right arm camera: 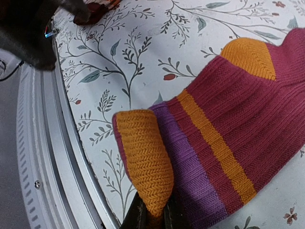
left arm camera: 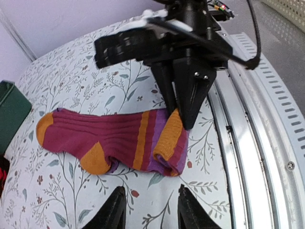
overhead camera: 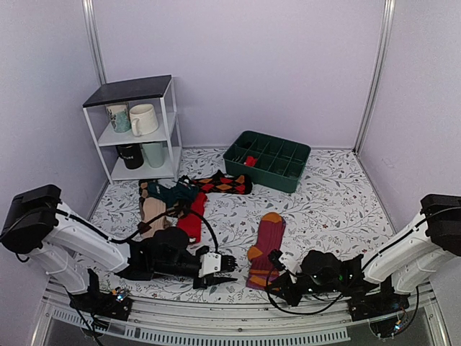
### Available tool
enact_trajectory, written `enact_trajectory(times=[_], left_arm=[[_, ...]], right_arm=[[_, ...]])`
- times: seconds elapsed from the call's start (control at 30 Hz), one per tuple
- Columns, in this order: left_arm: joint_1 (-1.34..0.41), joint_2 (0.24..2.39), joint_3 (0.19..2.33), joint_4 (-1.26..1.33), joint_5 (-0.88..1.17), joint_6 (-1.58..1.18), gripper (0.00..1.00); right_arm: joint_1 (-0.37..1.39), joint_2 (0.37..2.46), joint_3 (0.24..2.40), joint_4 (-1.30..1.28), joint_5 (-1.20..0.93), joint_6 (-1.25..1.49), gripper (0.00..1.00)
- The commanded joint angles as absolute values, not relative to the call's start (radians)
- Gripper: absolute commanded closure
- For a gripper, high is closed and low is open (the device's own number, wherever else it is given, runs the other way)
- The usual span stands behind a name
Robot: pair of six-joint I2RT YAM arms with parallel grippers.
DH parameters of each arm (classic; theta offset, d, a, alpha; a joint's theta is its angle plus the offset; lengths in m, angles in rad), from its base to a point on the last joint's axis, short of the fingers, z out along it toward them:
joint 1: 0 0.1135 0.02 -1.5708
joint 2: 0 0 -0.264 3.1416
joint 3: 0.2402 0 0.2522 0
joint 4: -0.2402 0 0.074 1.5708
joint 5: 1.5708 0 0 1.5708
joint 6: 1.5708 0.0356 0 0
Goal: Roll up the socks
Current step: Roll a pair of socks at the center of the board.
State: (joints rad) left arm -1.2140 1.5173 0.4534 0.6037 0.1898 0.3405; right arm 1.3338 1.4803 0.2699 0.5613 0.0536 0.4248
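Observation:
The maroon socks (overhead camera: pixel 265 247), with orange toe, heel and cuff and purple-orange stripes, lie flat at the near middle of the table. My right gripper (right arm camera: pixel 152 217) is shut on the orange cuff (right arm camera: pixel 145 157), which is folded back over the purple stripes. The left wrist view shows the same socks (left arm camera: pixel 105 136) and the right gripper (left arm camera: pixel 183 107) on the cuff. My left gripper (left arm camera: pixel 150 212) is open and empty just left of the cuff end, a short gap from it, and it shows in the top view (overhead camera: pixel 227 268). Other socks lie at back left: red (overhead camera: pixel 193 220), argyle (overhead camera: pixel 223 184), teal (overhead camera: pixel 173 193), brown striped (overhead camera: pixel 153 213).
A green divided tray (overhead camera: pixel 270 160) with a red item (overhead camera: pixel 250 160) in it stands at the back. A white shelf (overhead camera: pixel 137 130) with mugs stands at the back left. The metal front rail (right arm camera: pixel 43 157) runs right beside the cuff.

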Motion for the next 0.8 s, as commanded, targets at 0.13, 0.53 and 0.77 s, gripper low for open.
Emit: enact_trajectory(times=[0.13, 0.53, 0.77], left_arm=[[-1.304, 1.697, 0.53, 0.686, 0.159, 0.532, 0.63], [-1.338, 1.77, 0.506, 0.845, 0.032, 0.609, 0.51], [-1.344, 1.793, 0.529, 0.766, 0.056, 0.622, 0.52]], right_arm=[[1.22, 1.618, 0.321, 0.37, -0.283, 0.589, 0.94], [1.193, 1.657, 0.38, 0.267, -0.366, 0.542, 0.94], [1.181, 1.662, 0.39, 0.249, -0.382, 0.531, 0.94]])
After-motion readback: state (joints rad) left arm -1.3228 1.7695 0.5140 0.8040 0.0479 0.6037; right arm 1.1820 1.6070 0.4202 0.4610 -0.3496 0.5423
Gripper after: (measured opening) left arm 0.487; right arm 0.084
